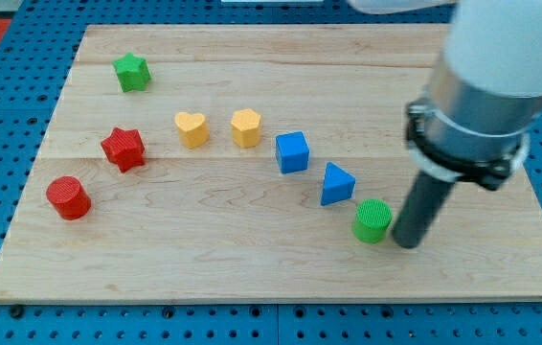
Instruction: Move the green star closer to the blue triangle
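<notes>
The green star (131, 72) sits near the board's top left. The blue triangle (336, 184) lies right of centre, far from the star. My tip (407, 241) rests on the board at the lower right, just right of a green cylinder (372, 220) and below right of the blue triangle. The tip is far from the green star.
A blue cube (292, 151) sits up and left of the triangle. A yellow heart (191, 128) and a yellow hexagon (246, 127) stand mid-board. A red star (124, 149) and a red cylinder (68, 197) are at the left. The wooden board (252, 268) has edges all round.
</notes>
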